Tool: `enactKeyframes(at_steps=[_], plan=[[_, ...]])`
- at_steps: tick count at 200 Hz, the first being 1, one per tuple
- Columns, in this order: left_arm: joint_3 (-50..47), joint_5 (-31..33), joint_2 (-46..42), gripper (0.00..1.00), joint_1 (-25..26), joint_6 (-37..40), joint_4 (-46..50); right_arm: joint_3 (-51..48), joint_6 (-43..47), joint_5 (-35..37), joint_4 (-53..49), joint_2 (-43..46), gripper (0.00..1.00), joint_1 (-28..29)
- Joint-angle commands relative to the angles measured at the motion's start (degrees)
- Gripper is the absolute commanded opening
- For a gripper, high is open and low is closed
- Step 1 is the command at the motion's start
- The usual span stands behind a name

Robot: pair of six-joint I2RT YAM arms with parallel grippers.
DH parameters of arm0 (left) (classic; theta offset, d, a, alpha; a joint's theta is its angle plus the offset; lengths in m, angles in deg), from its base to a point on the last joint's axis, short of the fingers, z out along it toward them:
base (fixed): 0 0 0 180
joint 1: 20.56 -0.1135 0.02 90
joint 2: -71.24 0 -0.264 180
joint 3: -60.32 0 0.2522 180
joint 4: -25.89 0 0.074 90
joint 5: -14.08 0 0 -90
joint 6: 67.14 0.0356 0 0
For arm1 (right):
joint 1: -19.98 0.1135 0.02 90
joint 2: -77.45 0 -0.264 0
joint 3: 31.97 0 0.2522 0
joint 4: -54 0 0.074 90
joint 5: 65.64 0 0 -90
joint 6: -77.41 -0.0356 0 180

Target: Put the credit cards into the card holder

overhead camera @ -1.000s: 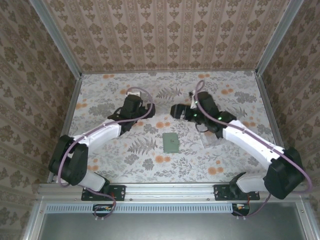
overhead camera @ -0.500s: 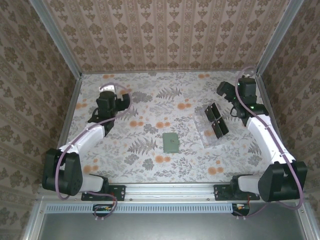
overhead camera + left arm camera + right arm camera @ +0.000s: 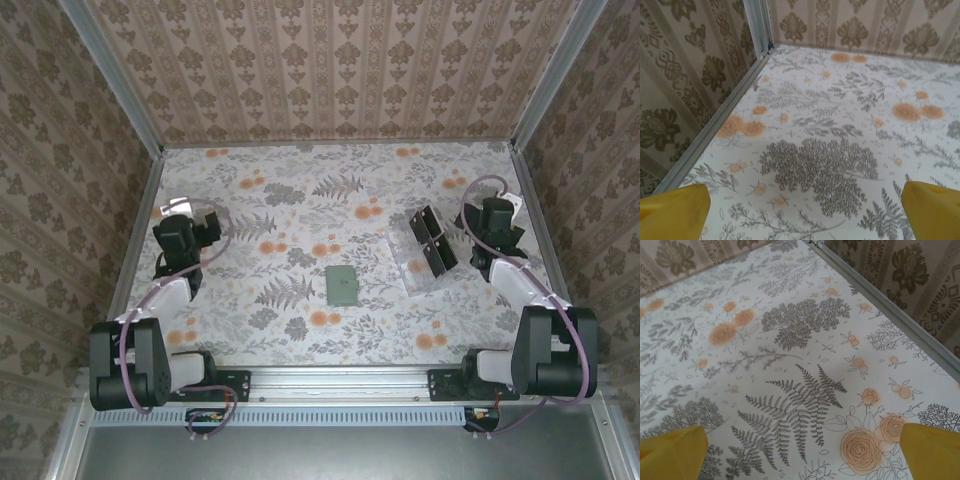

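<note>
The left claw [image 3: 188,212] and right claw [image 3: 496,214] gape empty at the frame's sides. The holder [image 3: 343,286] lies centre on the counter [image 3: 300,180]. The cards [image 3: 430,240] stand right of it. The right claw should pinch one card's top edge squarely.

Left pincer [image 3: 802,205], right pincer [image 3: 802,450] spread wide, empty.

This looks like a robot test cell in a lab, dressed up like a home. The bench [image 3: 300,330] has a floral cover and the walls [image 3: 340,70] carry printed wallpaper. Bare aluminium posts [image 3: 112,75] frame the corners, and a left arm [image 3: 168,292] and right arm [image 3: 517,285] are bolted to a metal rail [image 3: 340,382] at the near edge.
</note>
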Motion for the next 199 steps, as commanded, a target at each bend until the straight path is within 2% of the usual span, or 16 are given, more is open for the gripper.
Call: enactKeyframes(at_steps=[1,32,69,83,106,139,152,171,186,199], plan=[[-2.9,-1.2,3.5,1.0,-0.1,3.7,-8.4,-3.4,4.5,-0.5,10.7,-1.7,1.0,-0.2],[-7.4,-2.1,10.6,1.0,1.9,5.9,-22.6,-7.5,6.0,-3.5,18.8,-4.5,1.0,-0.1],[-8.3,-2.4,18.0,1.0,4.5,9.6,-32.3,-8.6,7.1,-9.5,21.9,-4.5,1.0,0.1],[-6.9,-2.5,17.3,1.0,4.8,9.3,-28.2,-11.5,5.8,-10.2,27.2,-3.7,1.0,0.3],[-6.7,-2.9,17.6,1.0,4.4,9.2,-28.1,-16.4,6.1,-10.0,38.6,-5.1,1.0,1.4],[-6.2,-3.6,17.6,1.0,4.1,9.0,-27.2,-17.0,10.0,-6.8,41.2,-5.5,1.0,5.5],[-5.9,-4.1,17.5,1.0,3.8,8.9,-26.7,-17.6,12.1,-5.4,45.4,-9.3,1.0,7.4],[-5.7,-4.8,17.6,1.0,3.4,8.7,-26.2,-16.3,13.8,-5.1,43.9,-10.7,0.99,9.0],[-5.5,-5.4,17.6,1.0,3.2,8.6,-25.9,-17.4,14.7,-4.7,51.4,-15.1,0.99,9.5],[-5.4,-6.0,17.5,1.0,3.0,8.4,-25.5,-15.0,14.4,-5.4,43.4,-13.1,0.99,9.5]])
